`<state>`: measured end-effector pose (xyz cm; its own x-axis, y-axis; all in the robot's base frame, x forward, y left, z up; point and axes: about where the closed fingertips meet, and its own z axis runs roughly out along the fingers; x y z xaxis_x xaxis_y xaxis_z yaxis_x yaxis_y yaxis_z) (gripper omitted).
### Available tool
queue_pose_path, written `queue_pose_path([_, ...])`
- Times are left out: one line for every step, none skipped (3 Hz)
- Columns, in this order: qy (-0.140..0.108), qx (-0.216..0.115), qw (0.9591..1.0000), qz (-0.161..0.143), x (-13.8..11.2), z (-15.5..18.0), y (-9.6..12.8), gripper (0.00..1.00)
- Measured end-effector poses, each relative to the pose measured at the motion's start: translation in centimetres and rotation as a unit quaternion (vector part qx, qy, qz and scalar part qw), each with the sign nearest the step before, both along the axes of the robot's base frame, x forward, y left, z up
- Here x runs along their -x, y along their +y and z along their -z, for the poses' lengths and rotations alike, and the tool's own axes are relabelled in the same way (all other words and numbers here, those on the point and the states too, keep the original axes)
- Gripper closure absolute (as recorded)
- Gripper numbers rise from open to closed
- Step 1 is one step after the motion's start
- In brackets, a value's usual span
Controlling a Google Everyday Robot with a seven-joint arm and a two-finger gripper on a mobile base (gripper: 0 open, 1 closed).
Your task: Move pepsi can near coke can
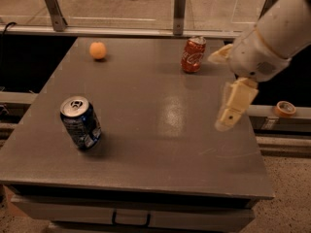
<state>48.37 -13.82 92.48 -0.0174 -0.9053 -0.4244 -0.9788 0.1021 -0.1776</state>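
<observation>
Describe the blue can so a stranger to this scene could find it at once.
On the grey table, in its near left part, across from the gripper hanging over the right side, stands the pepsi can. It is the only dark blue thing there, silver-topped, unlike the red coke can and the orange at the far end.

The pepsi can (80, 123) and coke can (193, 55) are glossy painted metal; the table (146, 96) is smooth, faintly shiny; the gripper (232, 105), over its right edge, looks matt cream plastic.
</observation>
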Motion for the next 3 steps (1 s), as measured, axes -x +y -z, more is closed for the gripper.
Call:
queue_pose_path([0.02,-0.068,0.9956,-0.062,0.1,1.2,7.7,0.0])
queue_pose_path([0.022,-0.076,0.9946,-0.067,0.3,1.0,8.4,0.0])
queue_pose_path([0.024,-0.089,0.9931,-0.073,0.6,0.9,8.8,0.0])
